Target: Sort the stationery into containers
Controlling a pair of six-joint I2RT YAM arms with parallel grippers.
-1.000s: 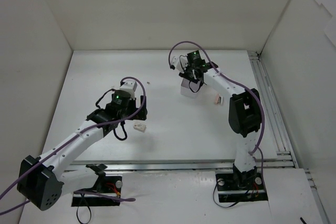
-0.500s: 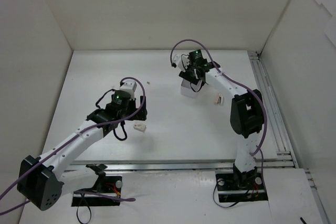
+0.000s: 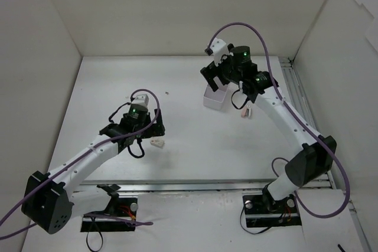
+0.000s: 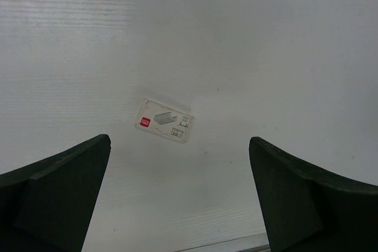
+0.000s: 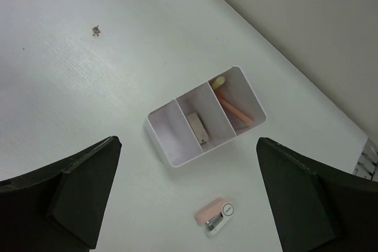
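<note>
**White Enclosure: Sorting Partly Complete, Both Grippers Unloaded**

White walls (image 3: 177, 10) surround a white table (image 3: 118, 81) on three sides. A divided box (image 5: 155, 133) with three compartments stands toward the far right of the table. One end compartment holds a yellow-green pen (image 5: 217, 81) and an orange pen (image 5: 233, 109) lying side by side. The middle compartment holds a beige block (image 5: 198, 128).

Outside the box, a pink stapler (image 5: 215, 215) lies on the table near it. A staple box (image 4: 166, 128) lies flat on the table, well apart from the divided box, on the left arm's side. A dark speck (image 5: 95, 29) sits on the bare surface.

The left gripper (image 4: 179, 151) hangs over the staple box, jaws spread wide, nothing between them. The right gripper (image 5: 188, 146) is raised above the divided box, jaws likewise wide apart and holding nothing.
</note>
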